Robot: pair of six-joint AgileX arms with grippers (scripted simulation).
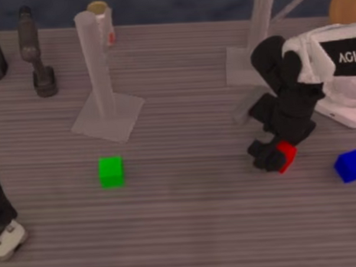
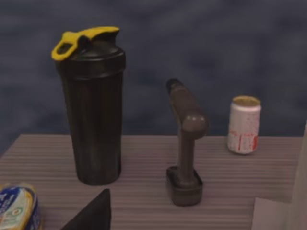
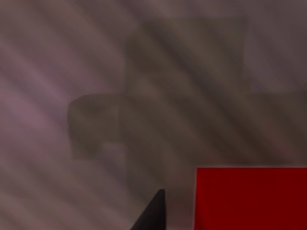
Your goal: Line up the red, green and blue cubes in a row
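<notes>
Red cube fills the near corner of my right wrist view, with my right gripper down at it, right of centre; whether the jaws have closed, I cannot tell. Stiff, light and smooth, I judge: grip flat opposite faces. Three cubes: one red, one green cube left, one blue cube far right. My left gripper is parked at the left edge.

Soft even light, perhaps slight blur.

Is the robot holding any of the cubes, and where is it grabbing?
The right gripper is at the red cube, seemingly gripping its sides; the hold can't be confirmed.
</notes>
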